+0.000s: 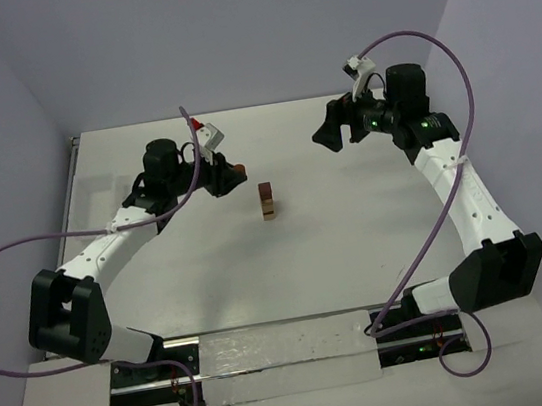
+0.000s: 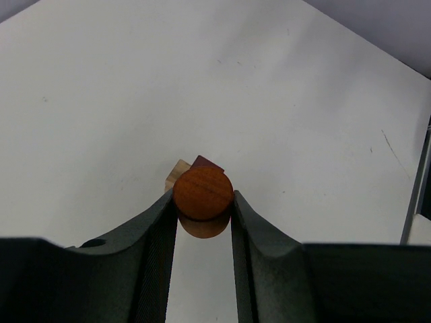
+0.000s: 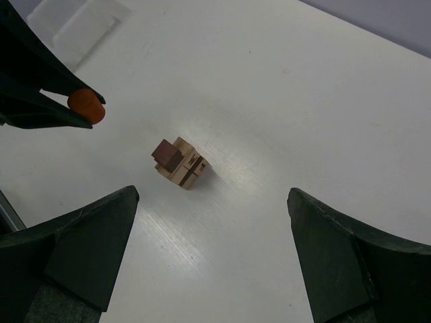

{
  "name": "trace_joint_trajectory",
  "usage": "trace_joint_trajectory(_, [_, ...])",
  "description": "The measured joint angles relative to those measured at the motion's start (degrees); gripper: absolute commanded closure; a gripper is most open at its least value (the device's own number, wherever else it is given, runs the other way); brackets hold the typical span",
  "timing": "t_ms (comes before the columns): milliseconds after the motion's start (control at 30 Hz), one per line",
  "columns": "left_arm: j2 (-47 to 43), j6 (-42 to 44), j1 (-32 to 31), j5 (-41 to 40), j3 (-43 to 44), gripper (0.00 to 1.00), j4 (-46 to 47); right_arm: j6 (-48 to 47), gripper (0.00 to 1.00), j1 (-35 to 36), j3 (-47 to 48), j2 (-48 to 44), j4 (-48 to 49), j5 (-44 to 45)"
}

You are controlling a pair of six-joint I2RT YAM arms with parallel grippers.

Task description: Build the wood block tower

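At the left wrist, left pincer (image 2: pixel 203 199) grips a round reddish block (image 2: pixel 203 191); right pincer (image 3: pixel 212 196) gapes

Your top view looks down from above and behind the arms over the whole bench (image 1: pixel 337 244). Left wrist view sits low, close behind the left pincer (image 2: pixel 204 202) — right wrist view looks down from higher past the right pincer (image 3: pixel 212 202). All share the tower (image 1: pixel 267 202).

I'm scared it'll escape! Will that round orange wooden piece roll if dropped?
That round orange wooden piece would probably roll on its curved edge, but likely rest laid flat. It seems stiff: the left end effector pinches it without denting.
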Motion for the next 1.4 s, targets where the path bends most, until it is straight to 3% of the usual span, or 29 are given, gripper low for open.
trace_joint_trajectory(233, [3.5, 1.6, -2.2, -1.7, 4.5, 1.0, -3.6, 0.7, 0.0, -0.3, 3.0, 3.5, -1.2, -1.6])
trace_joint_trajectory(633, [8.0, 7.9, -2.5, 5.8, 6.5, 1.0, -4.2, 1.1, 0.0, -0.4, 6.6, 6.2, -2.4, -2.9])
trace_joint_trajectory(900, [9.6, 7.1, -2.5, 8.2, 2.8, 1.0, 4.1, 1.1, 0.0, -0.5, 6.6, 6.5, -2.6, -3.0])
trace_joint_trajectory(1400, [12.5, 4.5, -4.6, 5.5, -6.3, 1.0, 21.7, 1.1, 0.0, -0.5, 7.2, 10.3, -3.5, -3.4])
